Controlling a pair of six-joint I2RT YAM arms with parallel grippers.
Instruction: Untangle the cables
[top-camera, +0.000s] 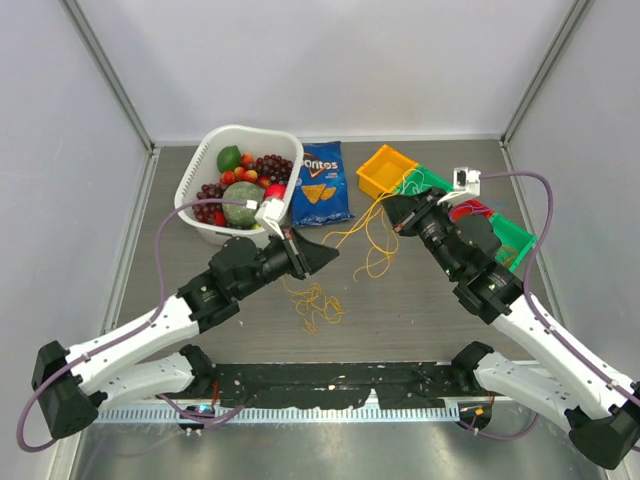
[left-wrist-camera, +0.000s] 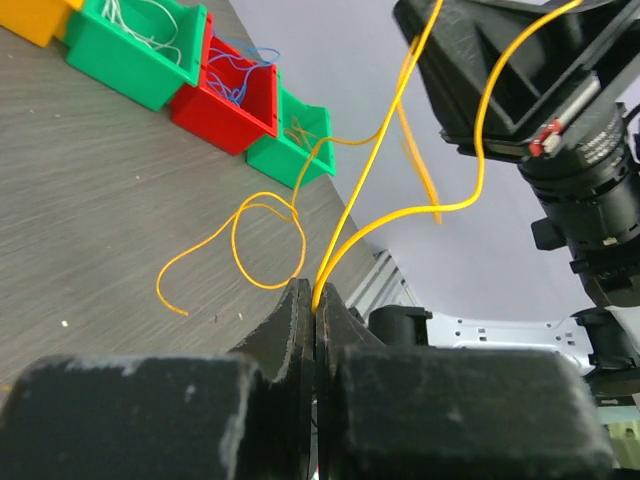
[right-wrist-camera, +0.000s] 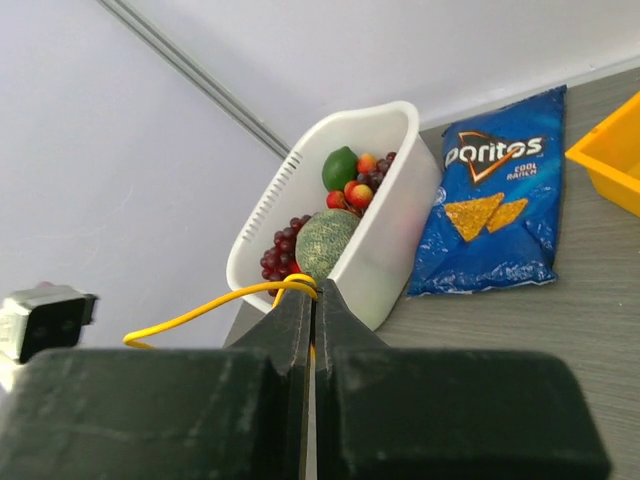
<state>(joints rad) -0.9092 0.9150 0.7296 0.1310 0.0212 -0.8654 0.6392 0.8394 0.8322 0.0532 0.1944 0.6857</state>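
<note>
Yellow cable (left-wrist-camera: 445, 207) is hanging looped above the bench (top-camera: 420, 320) between the left pincer (left-wrist-camera: 315, 300) and right pincer (right-wrist-camera: 312, 295), both clamping it, so parting them slowly and level is looking safest against tightening loops.

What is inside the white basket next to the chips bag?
The white basket holds a green lime, dark grapes, small red fruits and a green melon. Whatever lies beneath that pile is covered.
</note>
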